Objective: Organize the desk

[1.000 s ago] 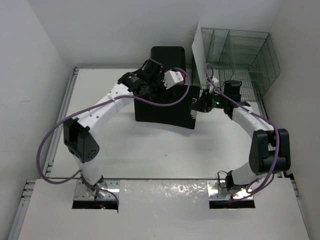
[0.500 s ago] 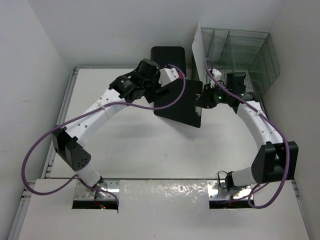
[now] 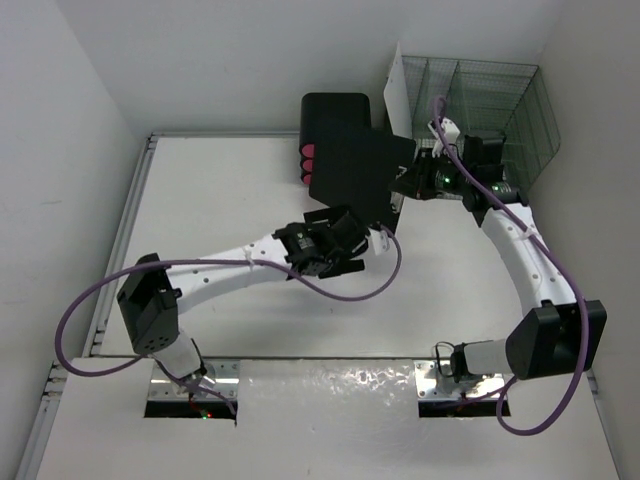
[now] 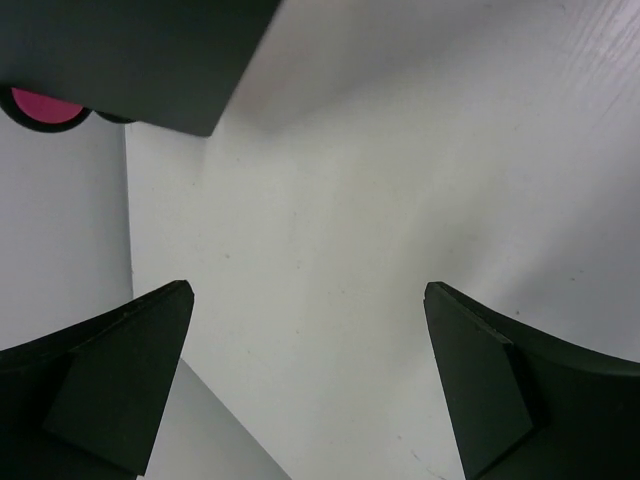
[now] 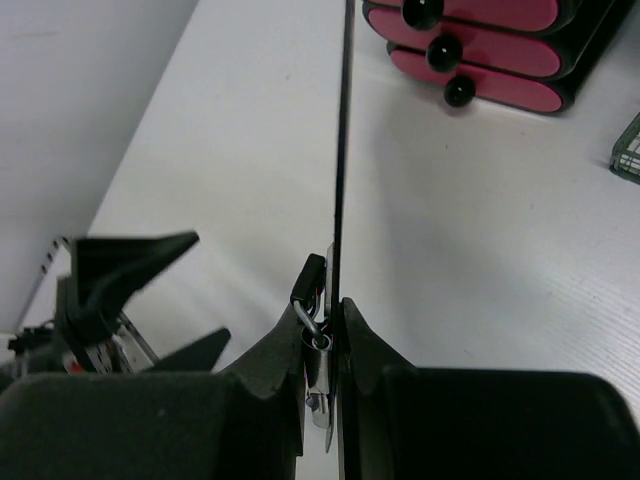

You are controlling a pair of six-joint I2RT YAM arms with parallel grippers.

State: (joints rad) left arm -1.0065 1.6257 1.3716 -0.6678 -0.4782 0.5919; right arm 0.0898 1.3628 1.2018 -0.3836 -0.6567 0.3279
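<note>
Since a second ago the left arm has drawn back from the black clipboard toward the near side, and the board has been carried farther and to the right.

The desk fills the middle of the overhead view, white and bare on its left half, with grey rails along its edges. At its far right corner stands a wire rack divided into compartments. A white sheet stands upright at the rack's left side; what else the compartments hold cannot be made out.

The clipboard hangs tilted above the far centre of the desk, and from overhead it covers the near part of the black drawer unit. Only the pink drawer fronts peek out at its left edge. From the right wrist the board is seen edge-on as a thin dark line, with the pink drawers and their black knobs beyond it.

The right gripper is clamped on the clipboard's right end, its jaws pressed to either side of the board at the metal clip.

The left gripper hovers over the desk just near of the board, jaws spread wide and holding nothing. Its wrist view shows bare tabletop between the fingers and a dark corner, apparently the clipboard, cut off at upper left.
</note>
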